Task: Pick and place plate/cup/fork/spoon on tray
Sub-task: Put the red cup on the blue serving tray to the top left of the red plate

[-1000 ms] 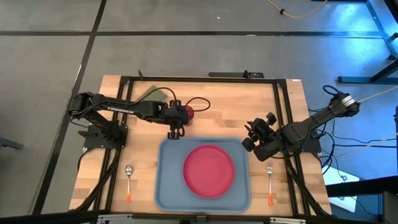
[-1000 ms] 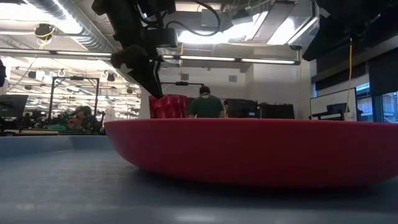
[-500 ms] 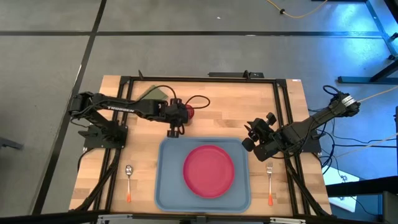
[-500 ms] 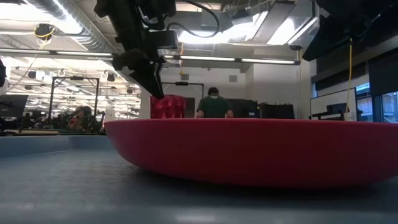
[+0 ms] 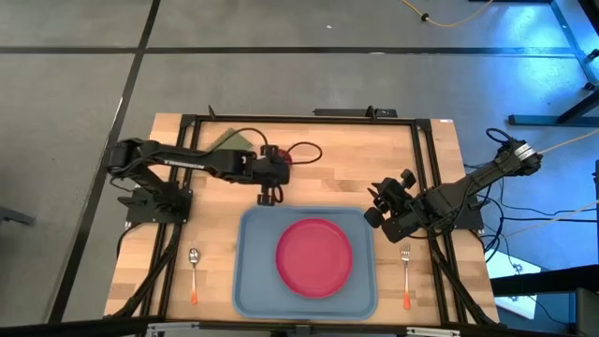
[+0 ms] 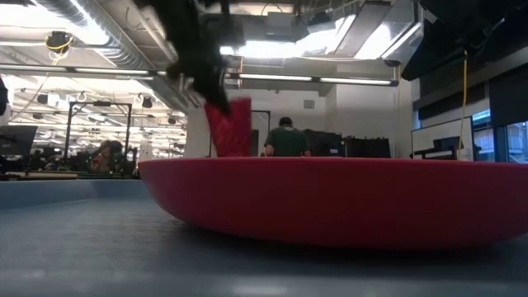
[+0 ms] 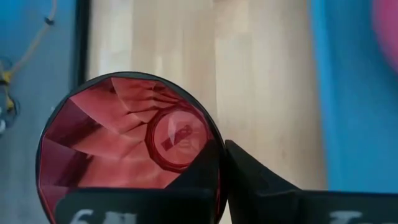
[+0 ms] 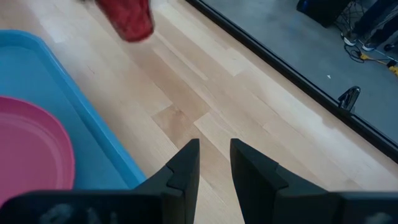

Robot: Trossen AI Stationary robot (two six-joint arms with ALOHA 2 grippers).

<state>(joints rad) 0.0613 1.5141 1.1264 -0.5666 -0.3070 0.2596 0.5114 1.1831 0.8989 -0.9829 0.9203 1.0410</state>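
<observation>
My left gripper [image 5: 278, 166] is shut on the dark red cup [image 7: 124, 137], which hangs above the wood just beyond the tray's far left corner. In the low view the cup [image 6: 231, 128] is in the air and tilted. The pink-red plate [image 5: 314, 256] lies flat in the light blue tray [image 5: 248, 285]. The spoon [image 5: 194, 271] lies on the table left of the tray, and the fork [image 5: 406, 273] lies right of it. My right gripper [image 8: 214, 162] is open and empty over the wood right of the tray. My left gripper holds the cup by its rim and wall [image 7: 216, 149], one finger inside the cup [image 7: 137, 205] and one outside [image 7: 261, 186]. The cup is lifted clear of the table and tilted, its open mouth facing the wrist camera.
An olive-green flat rectangle [image 5: 230, 142] lies at the table's far left, under the left arm. A black cable [image 5: 304, 150] loops beside the left gripper. Black frame rails [image 5: 426, 178] run along the table's edges. People stand in the room behind the table [image 6: 285, 140].
My left gripper has lifted the cup off the table. The cup stood upright behind the plate's rim in the low view; now it is higher and tipped. The gripper has shifted slightly toward the table's far edge.
</observation>
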